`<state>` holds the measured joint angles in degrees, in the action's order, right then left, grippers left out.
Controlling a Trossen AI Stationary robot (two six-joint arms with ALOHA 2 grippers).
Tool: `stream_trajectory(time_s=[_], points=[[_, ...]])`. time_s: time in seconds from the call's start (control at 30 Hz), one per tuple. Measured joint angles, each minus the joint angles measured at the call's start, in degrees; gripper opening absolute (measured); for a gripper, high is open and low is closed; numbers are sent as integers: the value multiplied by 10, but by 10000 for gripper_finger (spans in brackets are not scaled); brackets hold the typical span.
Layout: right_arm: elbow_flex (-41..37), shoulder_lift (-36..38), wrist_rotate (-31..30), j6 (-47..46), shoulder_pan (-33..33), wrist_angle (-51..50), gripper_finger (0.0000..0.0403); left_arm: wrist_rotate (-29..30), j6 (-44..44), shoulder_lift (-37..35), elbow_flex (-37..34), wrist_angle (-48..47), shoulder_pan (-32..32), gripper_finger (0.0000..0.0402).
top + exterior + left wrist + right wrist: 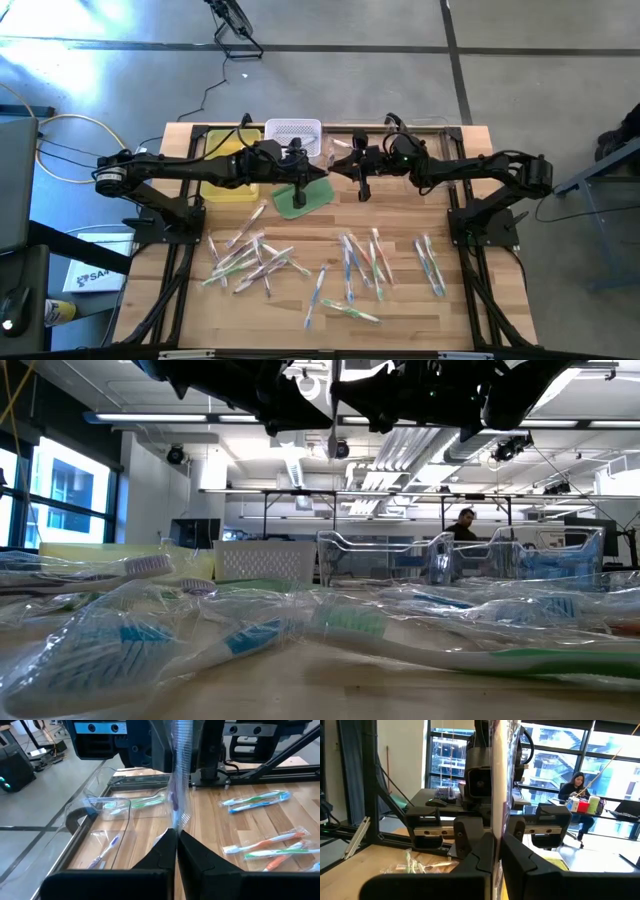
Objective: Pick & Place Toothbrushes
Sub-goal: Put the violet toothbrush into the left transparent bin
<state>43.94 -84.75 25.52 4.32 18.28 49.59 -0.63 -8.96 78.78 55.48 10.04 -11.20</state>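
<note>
Evidently both the left gripper and right gripper pinched one wrapped toothbrush between them, light, stiff, its crinkly film slippery, best clamped on the handle.

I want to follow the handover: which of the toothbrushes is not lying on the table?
The wrapped toothbrush held in the air between the left gripper and right gripper, both shut on it; every other lies flat.

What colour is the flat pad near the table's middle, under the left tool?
Green. The pad shows best in the high view, lying below the left tool.
</note>
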Motion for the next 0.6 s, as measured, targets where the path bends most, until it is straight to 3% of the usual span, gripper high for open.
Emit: stream_trajectory(time_s=[0.33,0.6], points=[[0,0,4,0,1,0,9,5,-60,0,0,1,-1,107],[0,0,4,-17,19,-1,9,4,-73,0,0,2,-1,125]])
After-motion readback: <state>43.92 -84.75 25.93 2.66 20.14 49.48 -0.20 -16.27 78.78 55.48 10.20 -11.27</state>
